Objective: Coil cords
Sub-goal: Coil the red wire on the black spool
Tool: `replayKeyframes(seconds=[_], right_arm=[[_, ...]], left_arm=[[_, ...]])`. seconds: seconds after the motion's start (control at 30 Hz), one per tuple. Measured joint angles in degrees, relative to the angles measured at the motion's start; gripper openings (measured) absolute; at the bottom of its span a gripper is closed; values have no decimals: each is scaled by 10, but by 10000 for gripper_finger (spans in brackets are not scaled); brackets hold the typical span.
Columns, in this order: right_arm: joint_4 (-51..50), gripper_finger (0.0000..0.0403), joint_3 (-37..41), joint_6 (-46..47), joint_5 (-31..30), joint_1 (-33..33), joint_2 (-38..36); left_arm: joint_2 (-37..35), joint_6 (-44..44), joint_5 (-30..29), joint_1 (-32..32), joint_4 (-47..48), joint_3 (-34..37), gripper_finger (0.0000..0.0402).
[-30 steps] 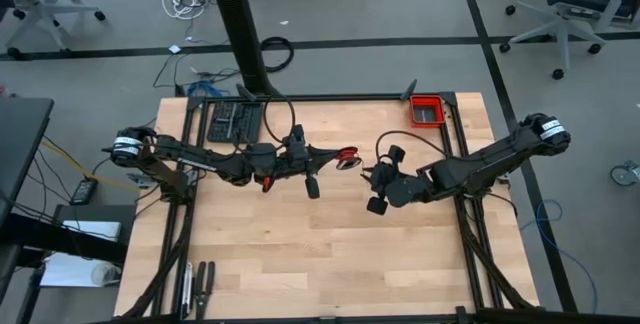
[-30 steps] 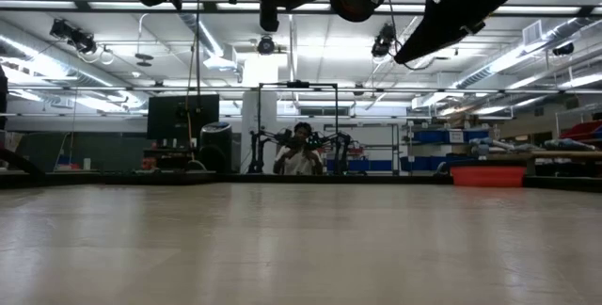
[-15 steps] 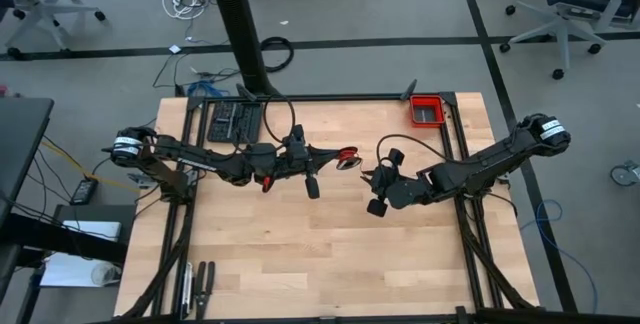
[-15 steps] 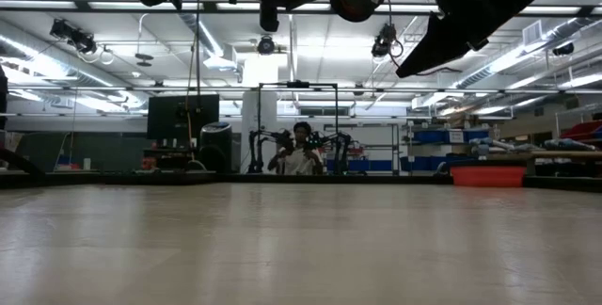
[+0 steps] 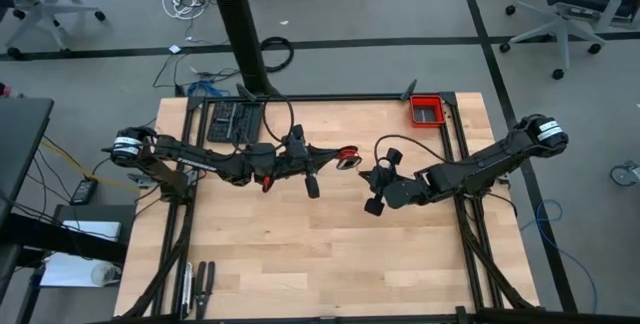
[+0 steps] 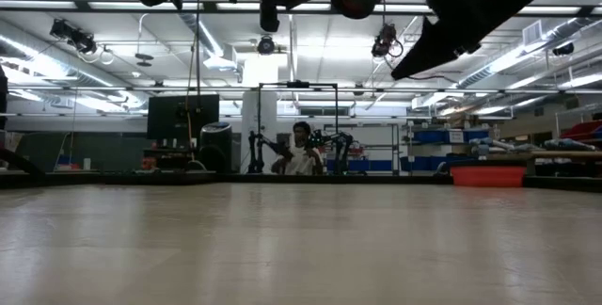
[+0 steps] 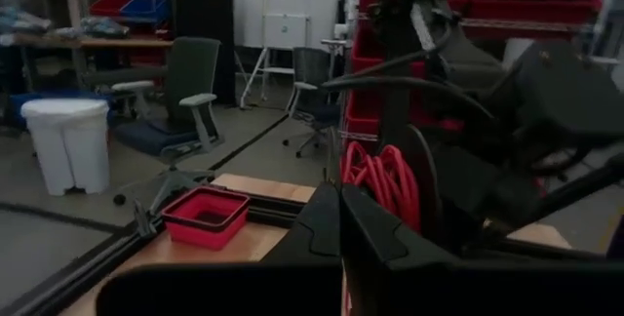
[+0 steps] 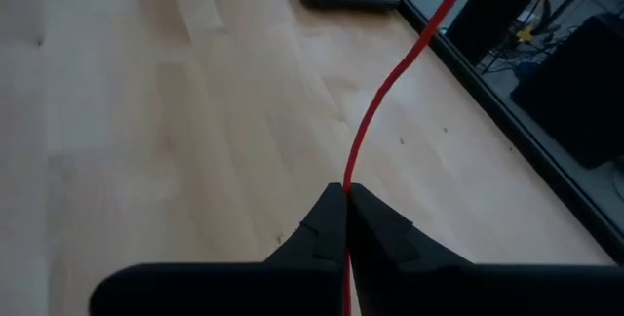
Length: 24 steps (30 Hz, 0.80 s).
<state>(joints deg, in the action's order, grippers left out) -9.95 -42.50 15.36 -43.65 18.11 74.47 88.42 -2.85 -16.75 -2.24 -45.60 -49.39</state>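
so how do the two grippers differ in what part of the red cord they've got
The left gripper is shut beside a coiled bundle of the red cord, several loops together. The right gripper is shut on a single strand that runs away from it in one wavy line over the table. Both are closed and raised above the table.

- Even overhead light falls on the pale wooden tabletop (image 5: 320,254); shadows are faint.
- In the low view, bright ceiling strip lights (image 6: 94,4) glare and the arms are dark silhouettes.
- Both wrist views are soft, their near dark fingers blurred.
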Motion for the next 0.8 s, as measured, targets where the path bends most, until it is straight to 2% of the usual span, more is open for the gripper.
replayKeyframes(seconds=[0.3, 0.53, 0.8], right_arm=[[143, 1, -34, -104, 52, -39, 65], [151, 1, -102, -167, 74, -39, 89], [151, 0, -134, -187, 74, -27, 81]], left_arm=[[0, -37, -36, 0, 0, 0, 0], [0, -36, -41, 0, 2, 0, 0], [0, -35, -41, 0, 5, 0, 0]])
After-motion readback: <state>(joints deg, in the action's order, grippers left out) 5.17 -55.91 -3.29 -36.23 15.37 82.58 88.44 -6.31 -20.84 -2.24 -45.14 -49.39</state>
